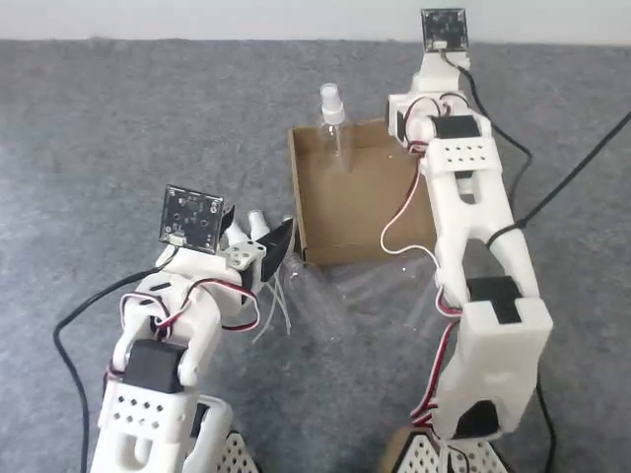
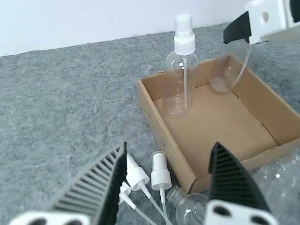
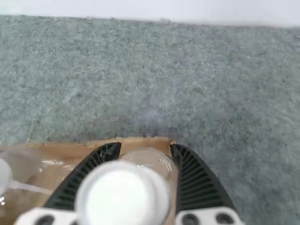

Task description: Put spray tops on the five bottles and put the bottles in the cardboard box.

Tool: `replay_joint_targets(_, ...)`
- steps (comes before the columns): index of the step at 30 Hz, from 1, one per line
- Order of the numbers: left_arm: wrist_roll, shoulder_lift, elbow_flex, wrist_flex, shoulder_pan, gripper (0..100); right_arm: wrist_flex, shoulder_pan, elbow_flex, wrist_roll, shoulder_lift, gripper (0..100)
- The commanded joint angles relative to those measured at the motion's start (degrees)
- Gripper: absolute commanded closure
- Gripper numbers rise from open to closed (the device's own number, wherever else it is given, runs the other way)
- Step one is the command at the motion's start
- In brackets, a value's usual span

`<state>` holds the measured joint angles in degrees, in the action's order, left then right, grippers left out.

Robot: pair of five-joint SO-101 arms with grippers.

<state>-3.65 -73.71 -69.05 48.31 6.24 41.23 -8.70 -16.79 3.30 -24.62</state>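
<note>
My right gripper [image 3: 145,147] is shut on a clear bottle [image 3: 143,161] capped with a white spray top [image 3: 123,194], held upright at the far right corner of the cardboard box [image 1: 320,158]. Another capped bottle [image 1: 333,118] stands in the box's far left corner. My left gripper [image 2: 170,145] hangs open over the carpet just in front of the box's near left corner, above loose spray tops [image 2: 161,176] and the neck of a lying uncapped bottle [image 2: 187,206]. Several clear bottles [image 1: 320,301] lie along the box's front wall.
The right arm [image 1: 473,217] stretches over the right side of the box. Grey carpet [image 1: 118,128] covers the table, with free room left of the box and beyond it. Cables [image 1: 74,335] trail beside the left arm.
</note>
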Motion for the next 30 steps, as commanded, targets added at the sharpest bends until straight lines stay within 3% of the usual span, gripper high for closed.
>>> replay_joint_targets(1, 0.0, 0.5, 0.4, -1.5, -0.3, 74, -1.0, -0.6, -5.5, -0.9, -0.7, 99.3)
replay_joint_targets(30, 0.1, 0.4, 0.4, -1.3, -0.3, 74, -2.2, -2.1, -6.1, -1.0, -5.8, 99.1)
